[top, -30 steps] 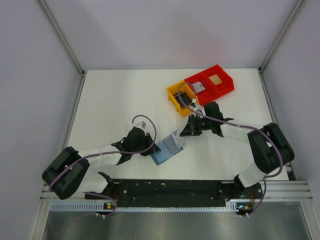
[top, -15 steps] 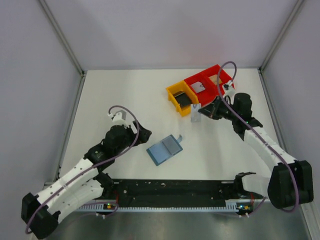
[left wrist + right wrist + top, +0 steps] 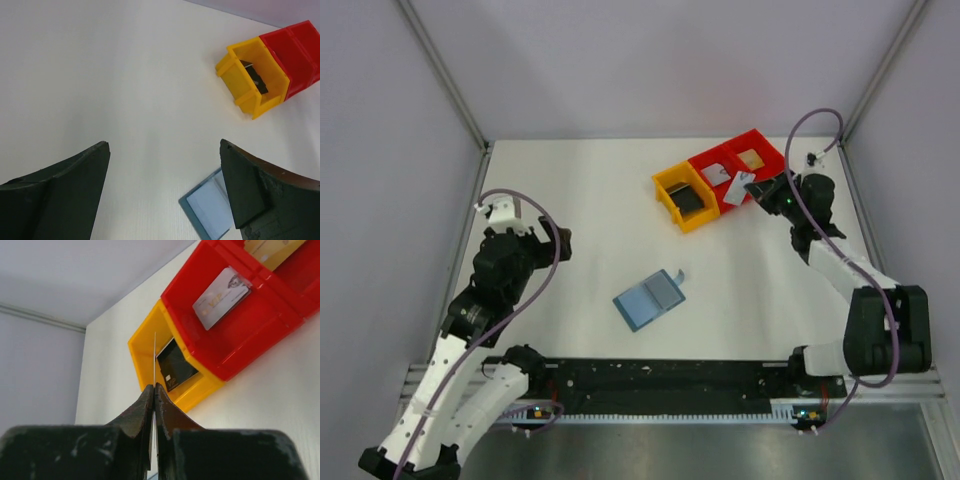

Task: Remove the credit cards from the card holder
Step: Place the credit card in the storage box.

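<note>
Yellow bin (image 3: 663, 190), red bin (image 3: 703, 160) and 2nd red bin (image 3: 775, 170) stand touching in 1 diagonal row on far right of white table (image 3: 580, 200). Yellow sits nearest table centre. 2nd red sits closest to back right corner. All 3 upright, open tops facing up. Pale grey walls (image 3: 650, 60) close table in on 3 sides. 2 metal posts (image 3: 440, 70) slant up from back corners. Black rail (image 3: 660, 375) runs along near edge, steel sheet (image 3: 670, 450) below it in top view.
</note>
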